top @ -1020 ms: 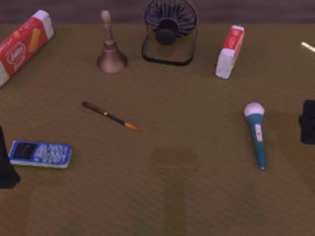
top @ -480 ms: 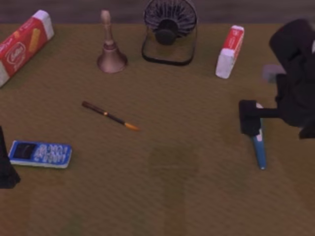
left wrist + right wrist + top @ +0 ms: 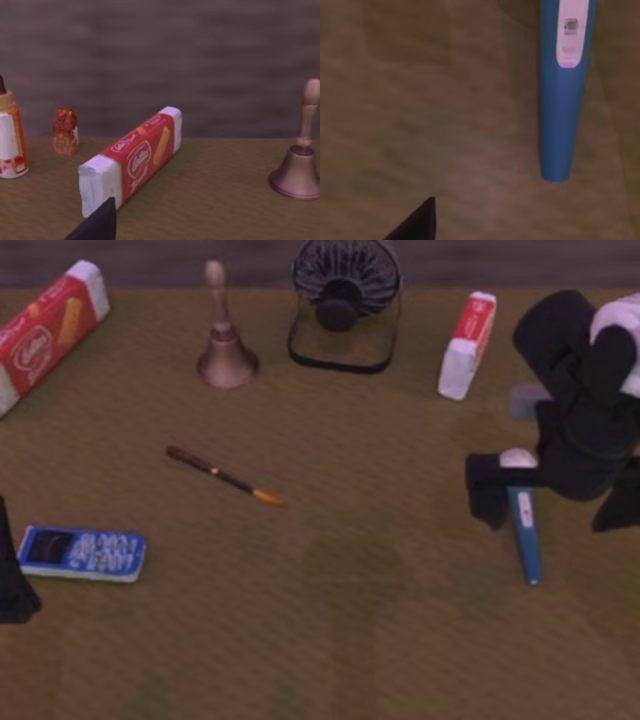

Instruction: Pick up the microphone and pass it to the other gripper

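The microphone (image 3: 525, 537) lies flat on the table's right side, its pale head (image 3: 517, 457) towards the far edge and its teal handle (image 3: 562, 100) with the white strip towards the near edge. My right gripper (image 3: 550, 500) hovers open over it. One black finger (image 3: 487, 492) stands left of the head, the other (image 3: 615, 505) well to the handle's right. Neither touches the microphone. Its wrist view shows one fingertip (image 3: 420, 220) apart from the handle. My left gripper (image 3: 10, 580) is parked at the table's left edge, open, with one fingertip (image 3: 100, 222) in its wrist view.
A blue phone (image 3: 82, 553) lies beside the left gripper and a thin brush (image 3: 222, 476) left of centre. Along the back stand a red biscuit packet (image 3: 45, 330), a bell (image 3: 225, 340), a black fan (image 3: 343, 300) and a red-white box (image 3: 467, 345).
My right arm came in from the right edge, swung over the microphone and edged left, its fingers now on either side of it. The microphone and the left arm have not moved.
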Tool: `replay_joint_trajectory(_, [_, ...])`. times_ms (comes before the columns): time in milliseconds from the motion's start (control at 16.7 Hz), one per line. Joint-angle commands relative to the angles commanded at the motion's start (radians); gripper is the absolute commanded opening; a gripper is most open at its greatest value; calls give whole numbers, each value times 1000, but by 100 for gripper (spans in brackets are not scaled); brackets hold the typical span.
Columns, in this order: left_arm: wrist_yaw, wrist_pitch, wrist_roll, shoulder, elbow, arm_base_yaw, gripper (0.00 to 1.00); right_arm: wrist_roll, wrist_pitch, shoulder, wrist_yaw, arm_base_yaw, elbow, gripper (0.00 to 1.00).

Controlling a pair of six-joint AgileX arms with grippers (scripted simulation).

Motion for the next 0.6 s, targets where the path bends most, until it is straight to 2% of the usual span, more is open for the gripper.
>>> replay_joint_trajectory(240, [0,0,0,0,0,0,100,-3,41,24,0,-4,-19,100])
replay_joint_trajectory(600, [0,0,0,0,0,0,100,-6,298,180,0,-9,-110,100])
